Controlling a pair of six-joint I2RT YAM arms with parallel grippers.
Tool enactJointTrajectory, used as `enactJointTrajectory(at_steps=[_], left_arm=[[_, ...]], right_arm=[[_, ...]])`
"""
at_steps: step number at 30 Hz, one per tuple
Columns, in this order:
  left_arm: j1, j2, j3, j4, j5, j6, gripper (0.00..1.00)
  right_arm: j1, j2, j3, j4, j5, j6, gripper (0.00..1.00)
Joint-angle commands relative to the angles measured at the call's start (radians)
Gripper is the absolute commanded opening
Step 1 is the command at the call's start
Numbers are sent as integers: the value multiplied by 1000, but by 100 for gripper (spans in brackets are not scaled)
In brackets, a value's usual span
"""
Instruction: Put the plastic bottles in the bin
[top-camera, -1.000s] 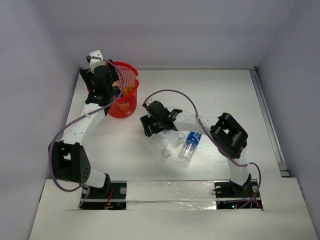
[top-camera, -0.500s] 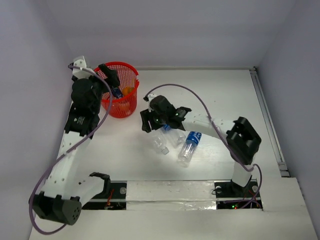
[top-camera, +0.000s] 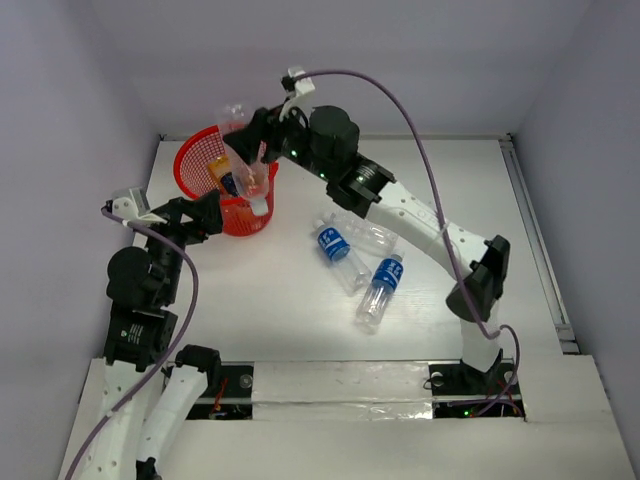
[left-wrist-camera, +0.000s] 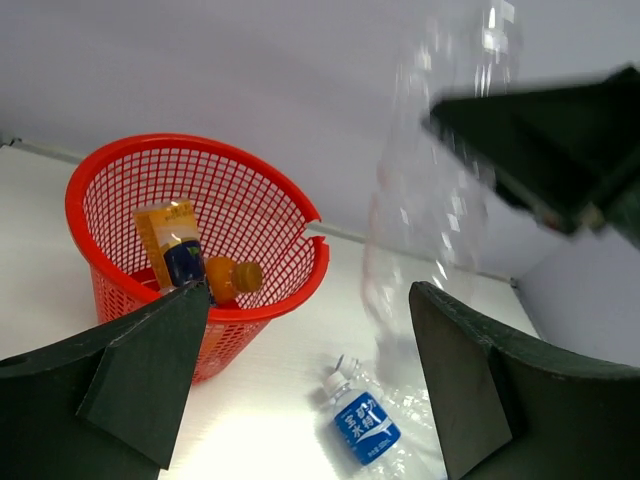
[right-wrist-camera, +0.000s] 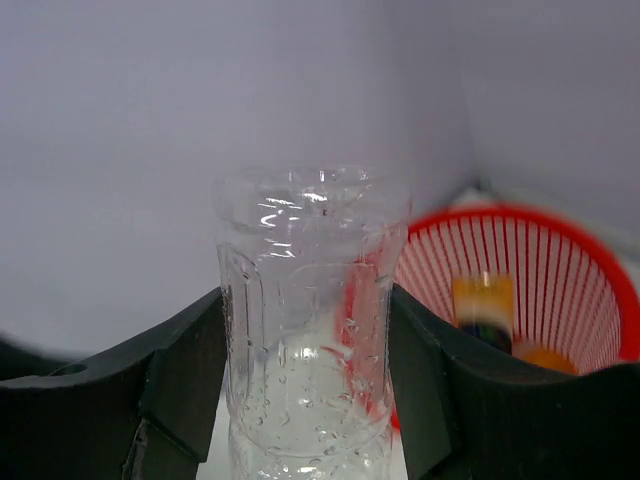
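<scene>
My right gripper (top-camera: 256, 150) is shut on a clear bottle (top-camera: 243, 158), holding it cap-down over the red mesh bin (top-camera: 190, 160). In the right wrist view the clear bottle (right-wrist-camera: 308, 330) fills the gap between the fingers (right-wrist-camera: 185, 370), with the bin (right-wrist-camera: 570, 300) behind. Inside the bin lie an orange bottle (left-wrist-camera: 232, 278) and an orange-labelled one (left-wrist-camera: 168, 240). My left gripper (top-camera: 205, 212) is open and empty just in front of the bin (left-wrist-camera: 100, 215). Two blue-label bottles (top-camera: 334, 246) (top-camera: 380, 290) and a clear one (top-camera: 376, 236) lie on the table.
The white table (top-camera: 440, 190) ends at walls at the back and both sides. A purple cable (top-camera: 400, 95) arches from the right arm. The right arm (top-camera: 410, 215) stretches diagonally above the lying bottles.
The right arm picked a clear bottle off the table and swung it up and left over the bin. The left arm drew back from the bin toward the near left.
</scene>
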Motion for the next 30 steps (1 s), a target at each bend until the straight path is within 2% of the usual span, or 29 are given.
enactJointTrajectory(at_steps=[1,5,7,11,16,19,23,26,27,30], left_arm=[[-4,-22,-17,31,30,-16,78],[-4,-49,-30,43,90,-45,78],[-4,-60,-40,48,91,-55,77],[-4,-60,-52,60,169,-69,75],[-4,-60,-84,83,265,-117,73],[-4,-69,-121,114,308,-152,71],[-4,-60,-168,125,335,-172,66],[-4,-49,-207,132,355,-193,58],[-4,-48,-213,134,363,-198,52],[-4,-43,-230,140,372,-210,43]], right_arm=[[-35,159,204,162,96,11,49],[-99,362,510,201,136,41,49],[-123,443,554,247,133,72,49],[-138,506,547,327,136,98,50],[-138,569,580,350,113,95,51],[-138,567,533,371,96,95,53],[-138,552,473,374,67,72,69],[-138,526,427,371,56,59,81],[-138,517,418,373,56,54,85],[-138,476,376,374,25,43,86]])
